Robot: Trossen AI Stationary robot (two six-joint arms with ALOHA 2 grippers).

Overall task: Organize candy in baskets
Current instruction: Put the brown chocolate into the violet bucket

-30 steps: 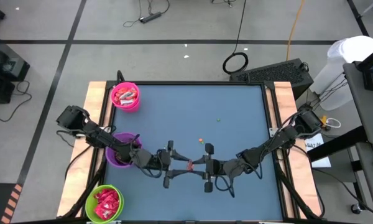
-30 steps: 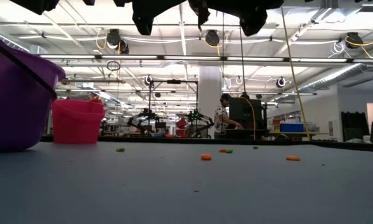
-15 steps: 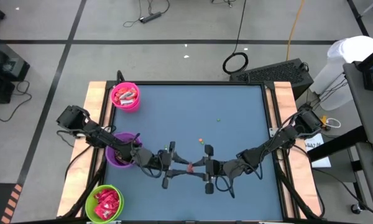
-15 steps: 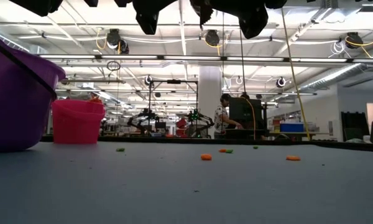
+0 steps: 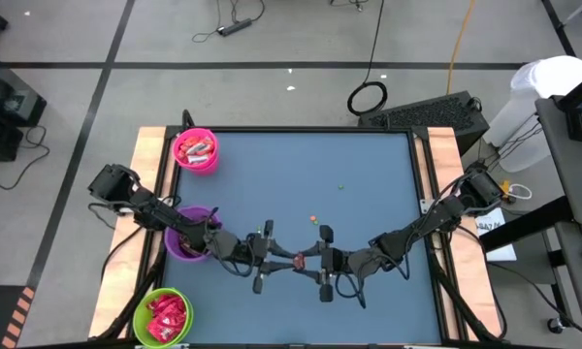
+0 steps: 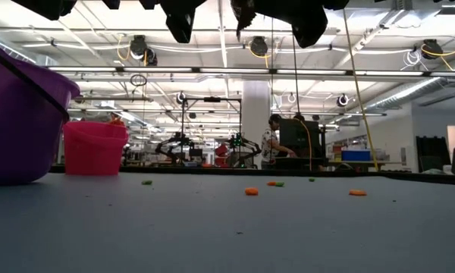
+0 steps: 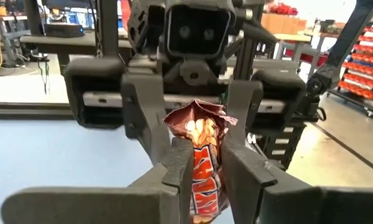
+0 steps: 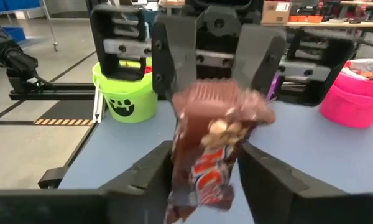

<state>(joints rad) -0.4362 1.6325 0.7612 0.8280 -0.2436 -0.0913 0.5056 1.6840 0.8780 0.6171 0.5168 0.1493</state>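
Near the tabletop's (image 5: 369, 184) middle, left end effector (image 5: 276, 260) and right end effector (image 5: 310, 262) meeting tip to tip, one brown candy bar (image 5: 298, 260) between them, raised off the surface. Seen from above only as a small reddish speck. Shown far better by the left wrist view: bar (image 7: 202, 158) upright, long axis vertical, crimped end up, clamped between the left fingers (image 7: 177, 171). In the right wrist view, same bar (image 8: 214, 146) tilted between the right fingers (image 8: 264, 174), gaps at both sides, so that hold slack. Lime green basket (image 5: 162, 316) at the front left corner, purple basket (image 5: 189, 235) along the left edge, pink basket (image 5: 195, 150) at the back left corner. Low view giving only the dark fingers overhead.
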